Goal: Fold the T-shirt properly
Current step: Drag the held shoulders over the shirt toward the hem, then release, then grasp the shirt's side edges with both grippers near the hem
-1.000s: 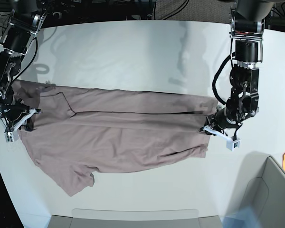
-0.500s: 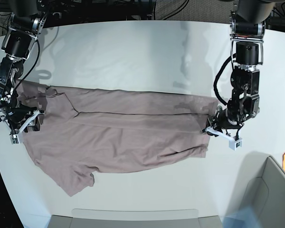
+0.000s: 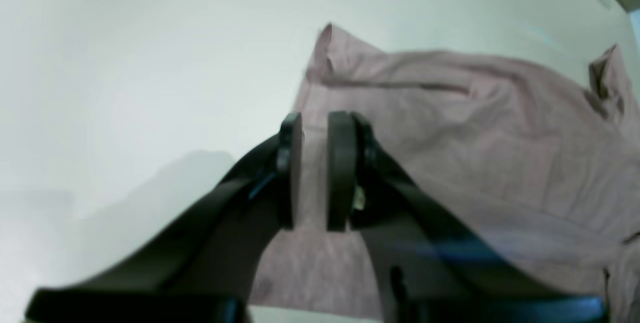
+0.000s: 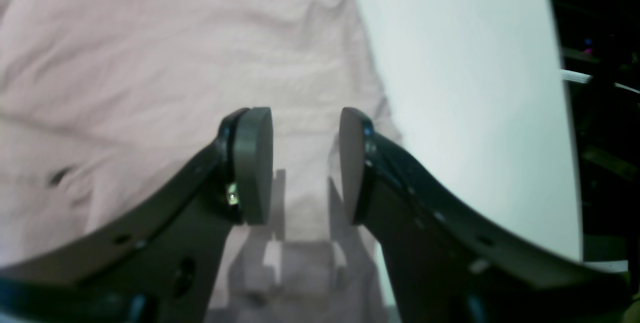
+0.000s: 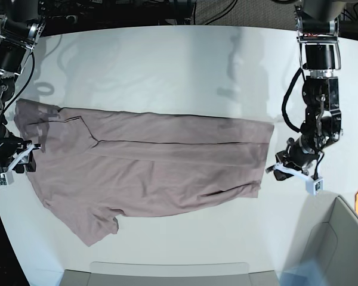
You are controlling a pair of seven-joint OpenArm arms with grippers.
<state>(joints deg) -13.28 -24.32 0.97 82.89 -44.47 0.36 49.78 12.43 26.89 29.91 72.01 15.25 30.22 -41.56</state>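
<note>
Both tools have just let go and pulled outward. The left tool (image 5: 293,171) sits off the hem, jaws parted narrowly and empty; the right tool (image 5: 15,162) stands open at the collar end. The thin dusty-mauve T-shirt (image 5: 149,164) lies on the white surface (image 5: 167,65), one lengthwise fold laid, ready for the next.

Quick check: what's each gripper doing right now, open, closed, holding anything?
Left gripper: open a little, holding nothing, above the T-shirt edge.
Right gripper: open, empty, over the shirt.
</note>
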